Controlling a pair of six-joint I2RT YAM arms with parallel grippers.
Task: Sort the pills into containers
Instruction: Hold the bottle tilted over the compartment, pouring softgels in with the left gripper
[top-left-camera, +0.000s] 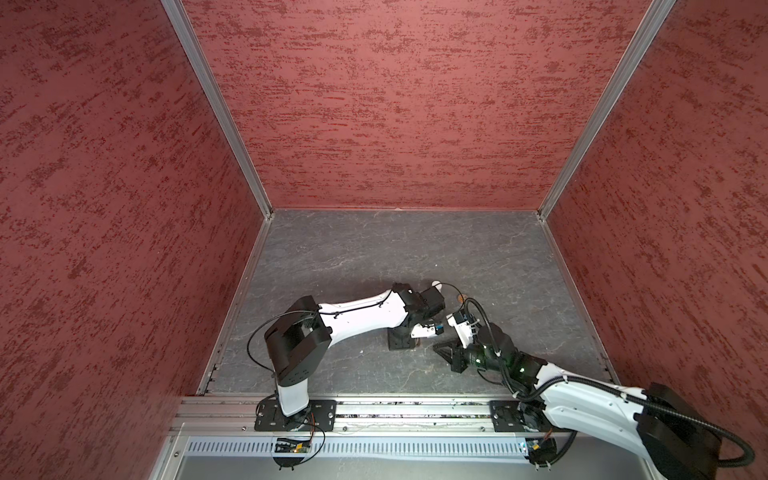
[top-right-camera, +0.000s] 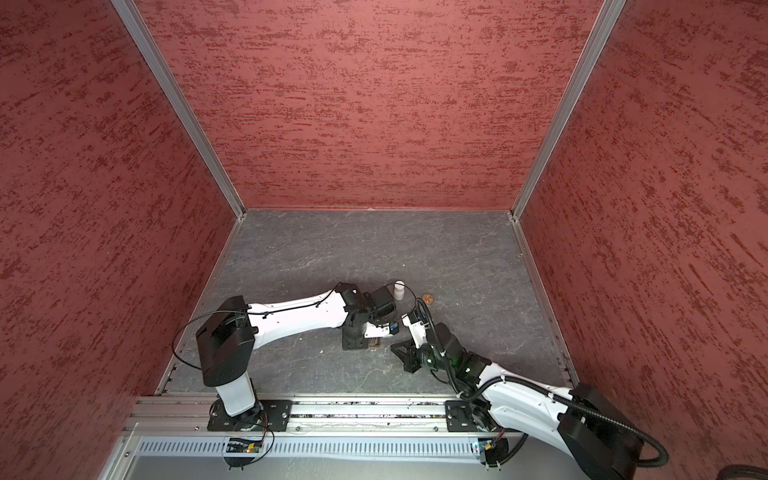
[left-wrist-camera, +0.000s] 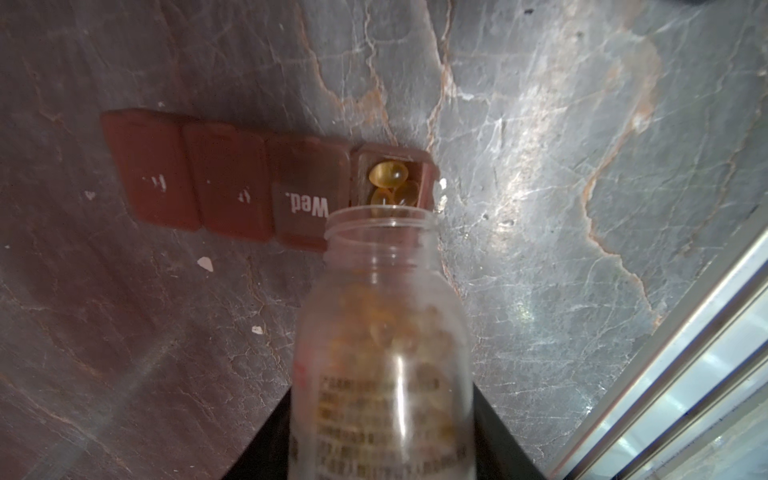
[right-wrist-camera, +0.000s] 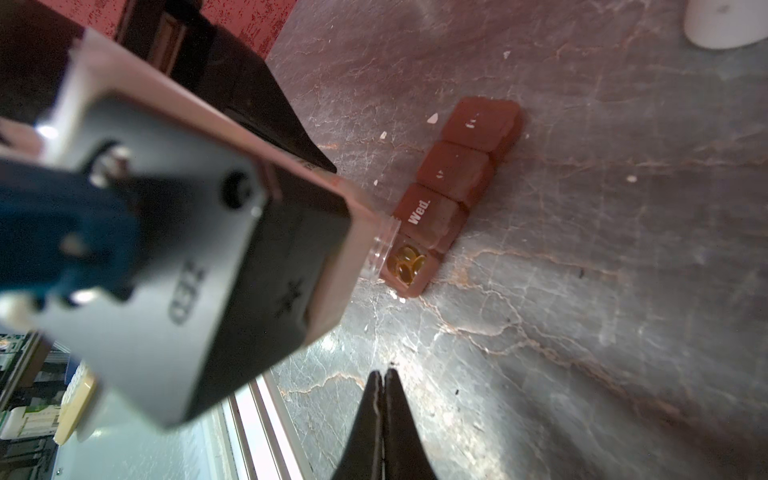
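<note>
white lettering on one brown lid (left-wrist-camera: 305, 205) in the row of containers (left-wrist-camera: 228, 183): "wed.", clear in both wrist views. the two lids next to it carry only worn white flecks, nothing readable. the bottle (left-wrist-camera: 384, 374) has a label with lines of dark print, too blurred to make out. and on the grey camera housing (right-wrist-camera: 178, 266), raised letters that look like "zed".
</note>
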